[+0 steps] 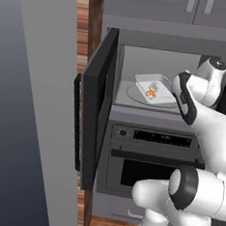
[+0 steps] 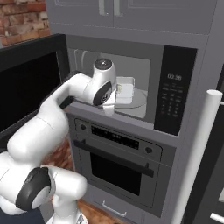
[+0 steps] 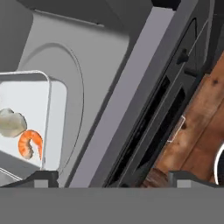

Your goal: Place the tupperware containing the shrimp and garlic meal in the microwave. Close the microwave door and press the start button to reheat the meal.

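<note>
The microwave (image 1: 162, 44) stands open, and the clear tupperware (image 1: 153, 87) rests on its round glass turntable (image 1: 134, 95). Inside the tray lie an orange shrimp (image 3: 30, 143) and a whitish garlic bulb (image 3: 11, 122). In the hand view my gripper (image 3: 114, 177) is open, its two fingertips (image 3: 41, 177) far apart with nothing between them. It hovers at the cavity's front edge, just beside the tupperware (image 3: 26, 118) and apart from it. The microwave door (image 1: 93, 108) is swung wide to the left. The black keypad panel (image 2: 173, 94) sits right of the cavity.
An oven (image 1: 154, 162) with a horizontal handle sits directly under the microwave. Grey cabinets (image 2: 131, 13) hang above. A tall grey panel (image 1: 33, 103) stands left of the open door. A white vertical bar (image 2: 203, 140) rises at the right. Wooden floor (image 3: 197, 131) lies below.
</note>
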Controlling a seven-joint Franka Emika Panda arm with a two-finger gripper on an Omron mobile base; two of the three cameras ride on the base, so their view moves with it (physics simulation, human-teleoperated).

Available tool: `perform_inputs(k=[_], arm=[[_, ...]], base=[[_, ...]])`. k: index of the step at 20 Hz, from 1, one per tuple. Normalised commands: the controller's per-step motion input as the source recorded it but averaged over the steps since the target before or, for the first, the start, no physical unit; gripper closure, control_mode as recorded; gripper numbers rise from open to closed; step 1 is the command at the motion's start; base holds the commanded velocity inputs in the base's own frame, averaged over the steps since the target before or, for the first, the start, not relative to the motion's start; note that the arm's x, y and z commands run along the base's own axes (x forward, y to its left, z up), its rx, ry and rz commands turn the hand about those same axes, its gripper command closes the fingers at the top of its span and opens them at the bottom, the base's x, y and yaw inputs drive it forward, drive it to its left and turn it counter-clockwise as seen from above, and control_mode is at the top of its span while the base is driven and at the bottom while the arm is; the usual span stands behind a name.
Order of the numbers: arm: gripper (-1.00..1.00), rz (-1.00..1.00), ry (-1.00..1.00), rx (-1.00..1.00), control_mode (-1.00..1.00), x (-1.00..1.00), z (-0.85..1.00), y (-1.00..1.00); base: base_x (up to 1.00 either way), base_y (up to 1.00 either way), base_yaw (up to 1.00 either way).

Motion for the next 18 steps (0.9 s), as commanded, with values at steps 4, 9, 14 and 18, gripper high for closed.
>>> perform_inputs(k=[4, 9, 14, 18], arm=[[-1.0, 0.23, -0.1, -0.11, -1.0, -1.0, 0.4, 0.43], [-1.0, 0.29, -0.16, -0.2, -1.0, -1.0, 0.34, 0.29], [-1.0, 0.38, -0.16, -0.38, -1.0, -1.0, 0.38, 0.01], [-1.0, 0.42, -0.15, -0.42, -1.0, -0.97, 0.46, 0.26]], base=[[0.0, 0.0, 0.0], [0.0, 0.0, 0.0], [0.0, 0.0, 0.0], [0.0, 0.0, 0.0]])
